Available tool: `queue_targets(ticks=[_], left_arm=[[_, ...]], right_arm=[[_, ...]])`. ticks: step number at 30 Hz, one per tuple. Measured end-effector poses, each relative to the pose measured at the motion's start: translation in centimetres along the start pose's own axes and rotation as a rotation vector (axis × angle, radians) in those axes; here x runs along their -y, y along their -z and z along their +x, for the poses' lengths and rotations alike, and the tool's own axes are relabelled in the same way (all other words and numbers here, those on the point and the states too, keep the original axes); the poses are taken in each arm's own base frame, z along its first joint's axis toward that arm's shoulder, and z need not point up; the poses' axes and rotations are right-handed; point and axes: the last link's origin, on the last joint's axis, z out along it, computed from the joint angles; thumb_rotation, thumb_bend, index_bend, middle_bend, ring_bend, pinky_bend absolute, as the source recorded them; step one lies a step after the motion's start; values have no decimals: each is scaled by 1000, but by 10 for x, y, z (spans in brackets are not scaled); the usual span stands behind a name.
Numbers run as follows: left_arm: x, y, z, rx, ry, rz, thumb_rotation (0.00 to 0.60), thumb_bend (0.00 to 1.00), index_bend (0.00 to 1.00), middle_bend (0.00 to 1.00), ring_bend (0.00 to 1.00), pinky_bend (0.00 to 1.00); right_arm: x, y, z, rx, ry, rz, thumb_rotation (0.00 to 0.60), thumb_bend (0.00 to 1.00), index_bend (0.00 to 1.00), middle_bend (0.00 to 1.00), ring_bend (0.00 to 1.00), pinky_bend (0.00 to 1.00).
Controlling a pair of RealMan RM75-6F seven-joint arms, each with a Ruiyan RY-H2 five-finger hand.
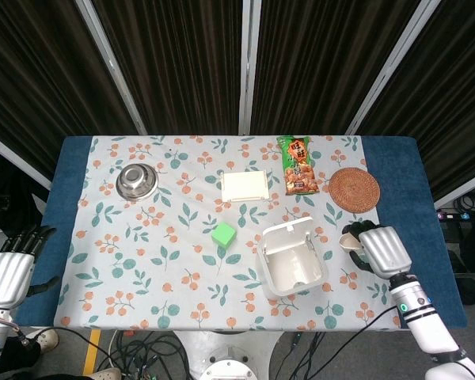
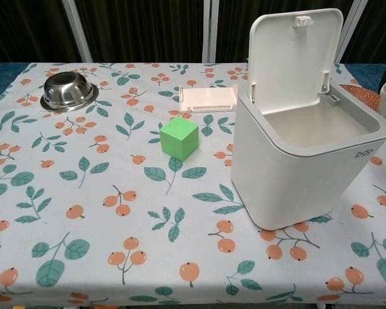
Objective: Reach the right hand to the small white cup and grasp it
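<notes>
White bin [image 2: 302, 161] stands lid-up on the floral cloth [image 2: 83, 193] — green cube [image 2: 179, 138] left, steel bowl [image 2: 68, 90] far-left.

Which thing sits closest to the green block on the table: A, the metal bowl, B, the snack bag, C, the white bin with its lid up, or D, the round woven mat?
C: in the head view the white bin stands just right of the green block, while the bowl, mat and snack bag all lie farther off.
</notes>
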Motion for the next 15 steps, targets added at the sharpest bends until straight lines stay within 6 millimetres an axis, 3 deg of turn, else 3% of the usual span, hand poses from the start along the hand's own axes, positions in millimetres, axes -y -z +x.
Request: queue_targets(ticks=[5, 8, 11, 15], left_arm=[[-1, -1, -1, 4, -1, -1, 600, 32, 167, 160, 87, 192], [-1, -1, -2, 7, 0, -2, 600, 32, 166, 160, 87, 192], [-1, -1, -2, 7, 0, 0, 600, 32, 167, 159, 87, 192], [0, 0, -2, 12, 4, 2, 600, 32, 167, 160, 87, 192]], right_arm=[[16, 23, 46, -118, -36, 86, 600, 303, 373, 389, 323, 539], [25, 32, 63, -148, -88, 144, 600, 303, 373, 389, 323, 539], [38, 35, 71, -154, -131, 222, 600, 303, 373, 389, 323, 538], [54, 32, 66, -127, -150, 293, 600, 303, 373, 389, 323, 538]])
